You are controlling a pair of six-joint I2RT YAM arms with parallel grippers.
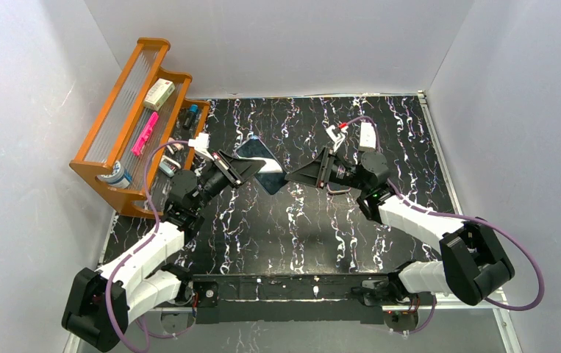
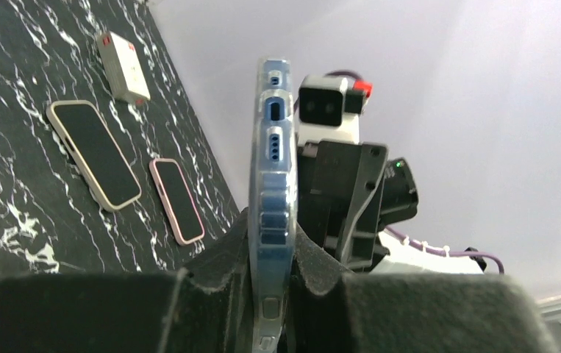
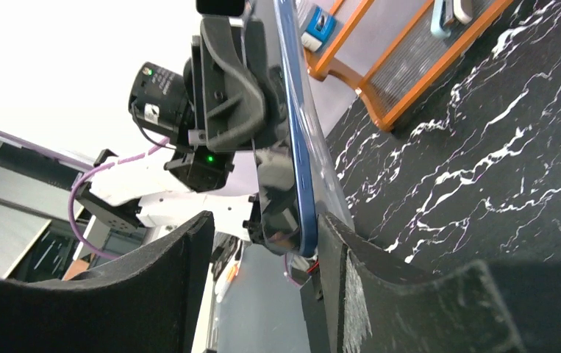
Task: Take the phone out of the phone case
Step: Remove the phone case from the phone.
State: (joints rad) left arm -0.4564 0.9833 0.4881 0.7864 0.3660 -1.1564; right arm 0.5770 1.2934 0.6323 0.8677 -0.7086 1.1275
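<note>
A blue phone in a clear case [image 1: 261,157] is held off the black marble table between my two arms. My left gripper [image 1: 246,170] is shut on it; in the left wrist view the phone [image 2: 273,147] stands edge-on, pinched between the two pads, its ports facing the camera. My right gripper [image 1: 297,176] is open at the phone's other end. In the right wrist view the phone's blue edge [image 3: 299,162] lies between my open fingers [image 3: 262,246], close against the right pad [image 3: 340,254], with a wide gap to the left pad.
An orange wooden shelf [image 1: 126,110] with small items stands at the back left and also shows in the right wrist view [image 3: 409,81]. Two other phones [image 2: 93,151] [image 2: 178,198] and a small white box [image 2: 123,66] lie on the table.
</note>
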